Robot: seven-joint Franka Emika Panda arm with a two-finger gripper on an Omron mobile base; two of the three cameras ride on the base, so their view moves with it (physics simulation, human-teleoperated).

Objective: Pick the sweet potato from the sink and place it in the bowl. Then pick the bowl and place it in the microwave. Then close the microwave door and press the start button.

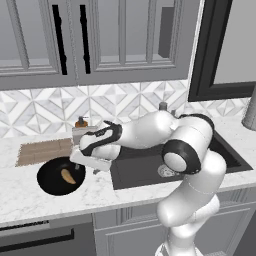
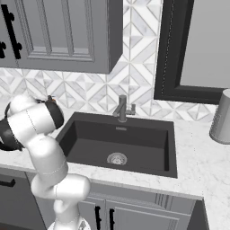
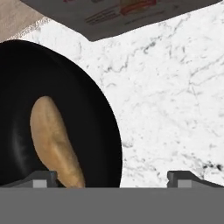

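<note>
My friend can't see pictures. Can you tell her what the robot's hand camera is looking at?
A tan sweet potato lies inside a shiny black bowl on a white marble counter. The open gripper hangs over the bowl's edge, holding nothing. A box and a woven mat sit at the far side.

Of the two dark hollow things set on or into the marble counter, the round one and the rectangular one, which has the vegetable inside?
The round glossy black bowl holds the orange-tan sweet potato; the rectangular dark grey sink holds no vegetable.

Premises: a domestic kitchen, evidenced by sink point(image 2: 117, 143) with faucet point(image 2: 122, 108), panelled cabinets point(image 1: 120, 40), marble tabletop point(image 1: 20, 195), tiled backsplash point(image 1: 125, 102).
</note>
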